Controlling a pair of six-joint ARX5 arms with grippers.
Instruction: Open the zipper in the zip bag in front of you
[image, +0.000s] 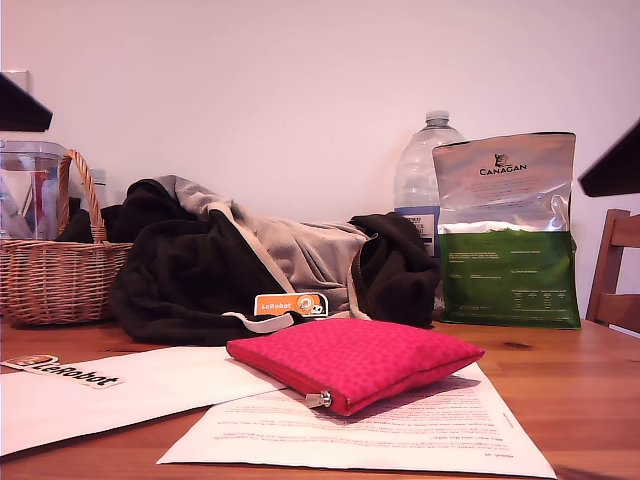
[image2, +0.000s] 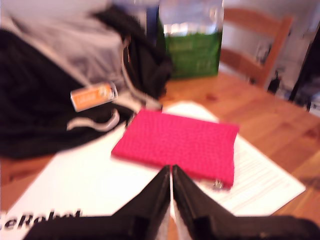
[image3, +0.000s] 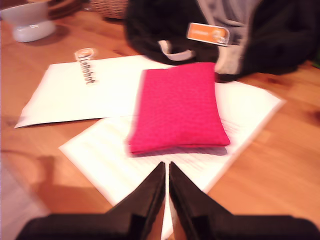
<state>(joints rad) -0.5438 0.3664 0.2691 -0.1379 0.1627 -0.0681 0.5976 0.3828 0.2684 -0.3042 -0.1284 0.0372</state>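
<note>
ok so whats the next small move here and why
Probably bring my first gripper down toward the zipper pull and open its jaws. Both my grippers are shut and off the bag, the zipper looks fully closed, and the pull sits nearest my first gripper.

"What did that second wrist camera catch?"

"The second gripper (image3: 166, 172), jaws pressed together, hung apart from the pink-red zip bag (image3: 177, 107), which lay flat on printed paper sheets (image3: 107, 162) on the wooden table (image3: 270, 170)."

"And beyond it?"

"A dark clothing pile (image3: 270, 40) with an orange tag (image3: 208, 34), a LeRobot sticker (image3: 86, 60), and a white bowl (image3: 27, 22)."
</note>
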